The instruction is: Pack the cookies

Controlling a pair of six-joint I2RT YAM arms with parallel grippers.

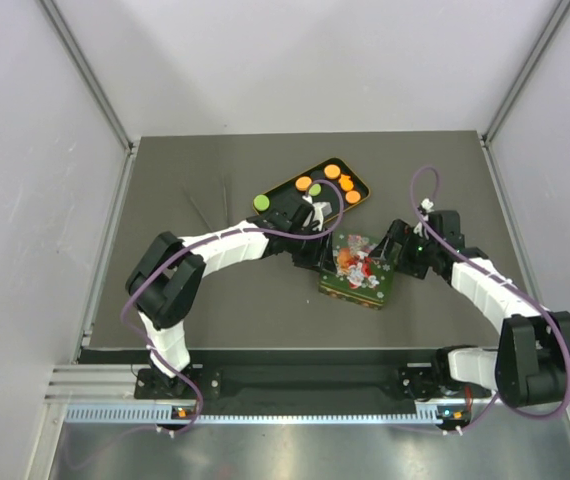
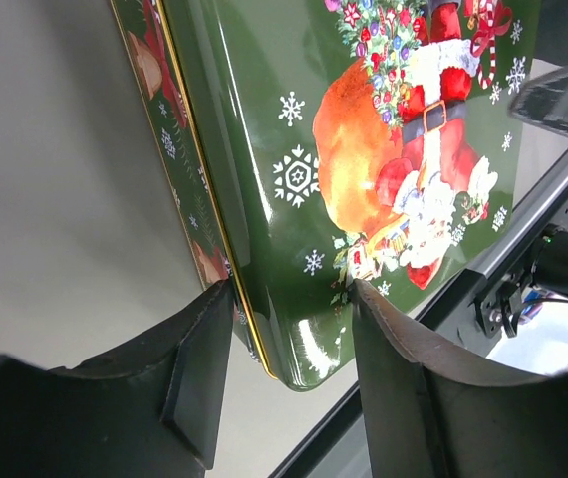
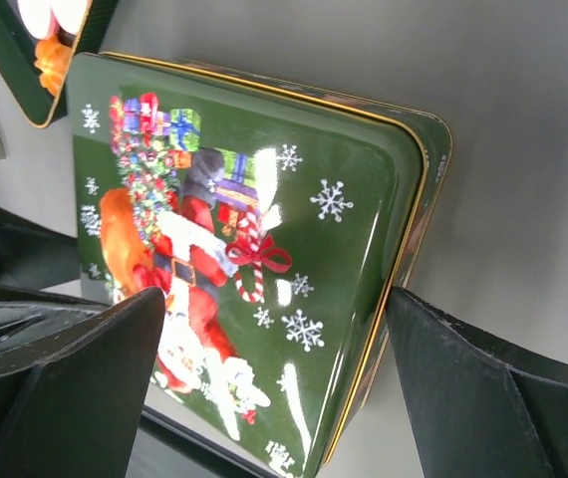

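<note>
1. The left gripper is part-closed, its two dark fingers astride one corner of a green Christmas tin. One finger touches the tin's side seam and the other sits against the lid's face. That looks like a clamp, not mere bracketing.
2. The right gripper is spread very wide. One finger touches the tin's gold-rimmed edge and the other sits above the Santa picture, so the tin lies between them, unpinched.
3. From above, the left gripper is at 9 o'clock of the tin and the right gripper is at 3 o'clock. Coming in from opposite sides would keep the tin from sliding. My guess is that one arm means to steady it while the other works the lid.
4. The tin sits mid-table with its lid on, so nothing can be packed into it yet.
5. The cookies, orange and green discs, lie in a dark tray at 11 o'clock of the tin, just beyond the left gripper. Neither gripper touches them.
6. The tray sits near the tin, which would suit short carries once the tin is open.
7. The dark table bears both, with the arm bases at 6 o'clock.
</note>
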